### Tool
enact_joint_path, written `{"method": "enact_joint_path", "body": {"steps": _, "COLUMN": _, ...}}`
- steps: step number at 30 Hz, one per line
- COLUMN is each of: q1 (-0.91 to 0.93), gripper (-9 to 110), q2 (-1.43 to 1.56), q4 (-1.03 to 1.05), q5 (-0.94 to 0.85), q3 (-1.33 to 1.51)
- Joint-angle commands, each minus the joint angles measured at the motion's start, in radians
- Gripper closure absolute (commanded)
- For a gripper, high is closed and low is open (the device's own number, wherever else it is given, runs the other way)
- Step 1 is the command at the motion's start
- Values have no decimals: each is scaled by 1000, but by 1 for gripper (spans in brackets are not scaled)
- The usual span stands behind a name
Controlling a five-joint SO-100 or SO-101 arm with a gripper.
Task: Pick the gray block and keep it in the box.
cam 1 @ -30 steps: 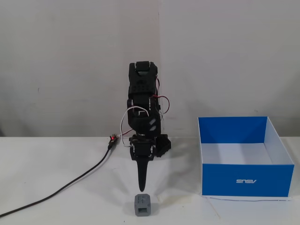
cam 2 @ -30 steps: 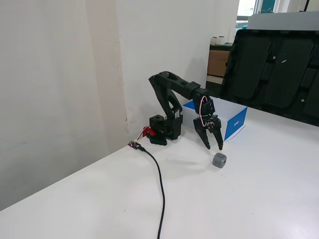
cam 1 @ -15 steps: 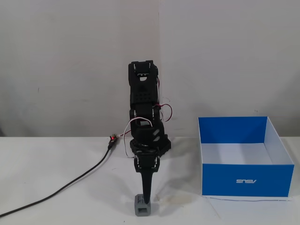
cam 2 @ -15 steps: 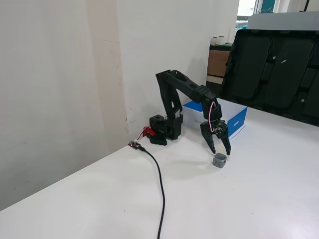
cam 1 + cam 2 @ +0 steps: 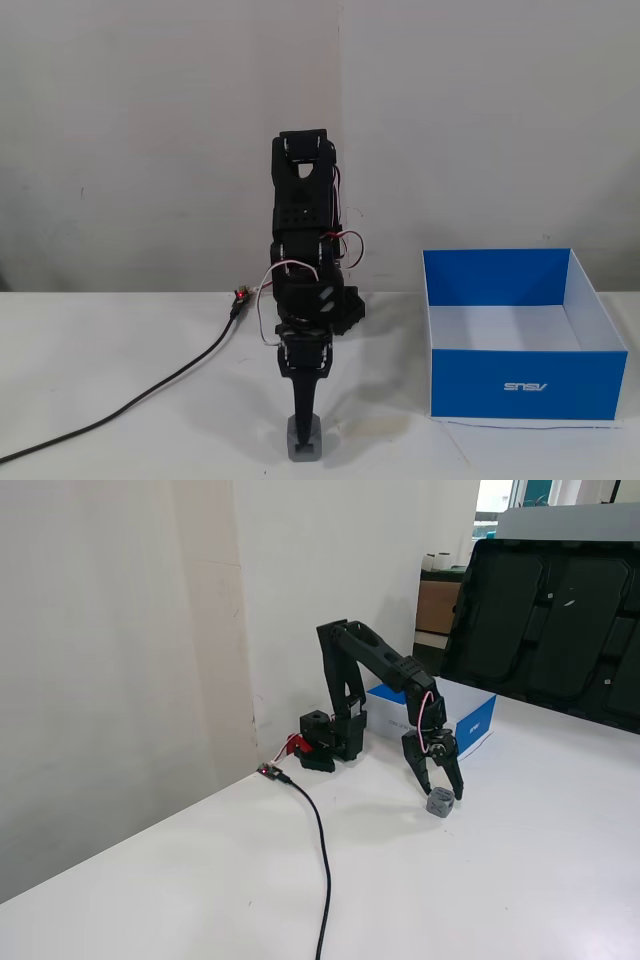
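The gray block (image 5: 303, 449) sits on the white table near the front edge in a fixed view; it also shows in a fixed view (image 5: 440, 804) from the side. My gripper (image 5: 303, 432) reaches down over it. In the side view the gripper (image 5: 440, 792) is open, with its two fingers (image 5: 419, 773) spread on either side of the block's top. The block rests on the table. The blue box (image 5: 525, 384) stands open to the right, and it shows behind the arm (image 5: 478, 720) in the side view. It looks empty.
A black cable (image 5: 150, 386) runs from the arm's base across the table to the left front; it also shows in the side view (image 5: 321, 850). A large black panel (image 5: 560, 610) leans at the table's far side. A wall stands behind the arm.
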Motion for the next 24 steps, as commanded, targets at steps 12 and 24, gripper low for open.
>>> {"method": "enact_joint_path", "body": {"steps": 12, "q1": 3, "gripper": 87, "q2": -95, "q4": -34, "q5": 14, "q3": -107}}
{"method": "enact_joint_path", "body": {"steps": 24, "q1": -54, "gripper": 93, "q2": -20, "q4": 132, "q5": 2, "q3": -262}}
